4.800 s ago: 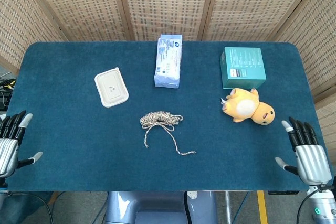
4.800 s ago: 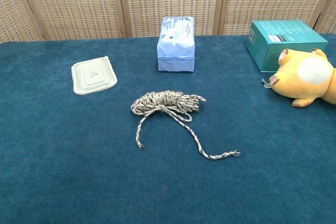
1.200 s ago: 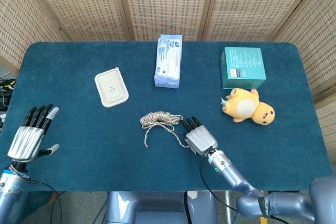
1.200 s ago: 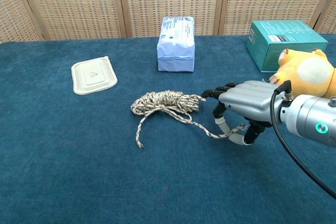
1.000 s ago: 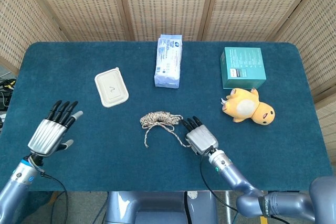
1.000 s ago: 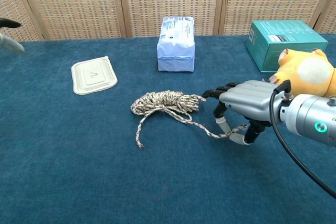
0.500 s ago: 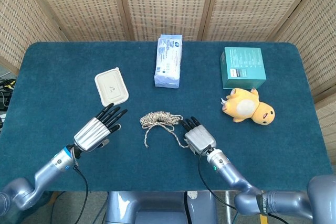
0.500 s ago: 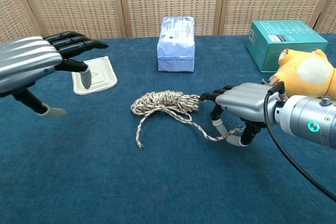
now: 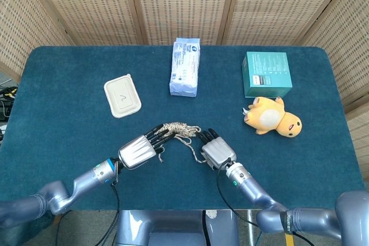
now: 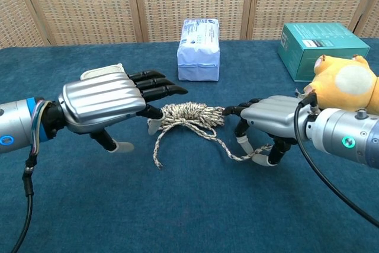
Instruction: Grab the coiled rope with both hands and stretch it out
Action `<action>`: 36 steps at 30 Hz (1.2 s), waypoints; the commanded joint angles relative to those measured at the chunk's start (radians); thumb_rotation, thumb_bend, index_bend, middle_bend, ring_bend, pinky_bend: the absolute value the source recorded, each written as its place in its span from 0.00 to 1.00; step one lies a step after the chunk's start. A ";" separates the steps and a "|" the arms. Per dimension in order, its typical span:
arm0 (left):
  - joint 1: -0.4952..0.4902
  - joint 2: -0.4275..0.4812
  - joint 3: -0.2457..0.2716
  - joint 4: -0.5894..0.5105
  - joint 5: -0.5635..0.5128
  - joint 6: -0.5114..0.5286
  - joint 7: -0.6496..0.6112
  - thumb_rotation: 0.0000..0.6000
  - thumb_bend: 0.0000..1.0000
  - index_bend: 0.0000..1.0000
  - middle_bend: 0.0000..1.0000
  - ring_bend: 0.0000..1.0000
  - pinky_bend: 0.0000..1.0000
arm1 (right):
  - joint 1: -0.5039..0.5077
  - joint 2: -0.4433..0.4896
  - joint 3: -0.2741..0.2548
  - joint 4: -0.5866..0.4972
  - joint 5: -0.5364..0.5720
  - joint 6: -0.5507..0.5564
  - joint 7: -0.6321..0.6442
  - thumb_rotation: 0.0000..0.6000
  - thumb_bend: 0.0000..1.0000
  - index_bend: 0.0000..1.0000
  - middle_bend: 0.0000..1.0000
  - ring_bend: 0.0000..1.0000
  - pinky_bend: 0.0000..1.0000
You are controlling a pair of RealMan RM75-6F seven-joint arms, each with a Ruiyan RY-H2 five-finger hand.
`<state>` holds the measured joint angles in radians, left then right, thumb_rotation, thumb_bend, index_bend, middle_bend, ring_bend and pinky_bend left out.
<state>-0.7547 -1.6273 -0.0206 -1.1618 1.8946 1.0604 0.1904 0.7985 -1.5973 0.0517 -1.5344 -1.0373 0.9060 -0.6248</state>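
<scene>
The speckled coiled rope (image 9: 180, 129) (image 10: 192, 115) lies mid-table on the blue cloth. One loose end (image 10: 157, 153) trails toward the front. My left hand (image 9: 138, 150) (image 10: 106, 102) hovers at the coil's left side, its fingers straight and spread, with the fingertips (image 10: 169, 91) reaching over the coil's edge and holding nothing. My right hand (image 9: 216, 151) (image 10: 269, 119) sits just right of the coil with fingers curled down. It pinches the rope's other tail (image 10: 240, 157) between thumb and fingers, slightly off the cloth.
A white lidded tray (image 9: 122, 95) (image 10: 95, 74) lies at the back left, partly hidden behind my left hand in the chest view. A blue tissue pack (image 9: 185, 66) stands behind the coil. A teal box (image 9: 266, 74) and a yellow plush toy (image 9: 272, 116) (image 10: 349, 87) sit to the right.
My left hand has swept in from the table's left edge to the coil's left side. My right hand has moved in from the table's right edge to the rope's tail.
</scene>
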 commanded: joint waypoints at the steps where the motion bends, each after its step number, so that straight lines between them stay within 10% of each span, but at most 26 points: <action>1: -0.020 -0.033 0.009 0.036 -0.012 -0.014 -0.006 1.00 0.25 0.50 0.00 0.00 0.00 | 0.001 -0.001 0.001 0.003 0.000 -0.002 0.002 1.00 0.60 0.65 0.00 0.00 0.00; 36: -0.073 -0.181 0.072 0.185 -0.101 -0.044 -0.003 1.00 0.36 0.53 0.00 0.00 0.00 | -0.001 -0.021 0.001 0.072 -0.024 -0.036 0.080 1.00 0.61 0.65 0.00 0.00 0.00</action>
<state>-0.8279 -1.8087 0.0516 -0.9772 1.7940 1.0165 0.1874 0.7975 -1.6186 0.0528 -1.4622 -1.0610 0.8697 -0.5447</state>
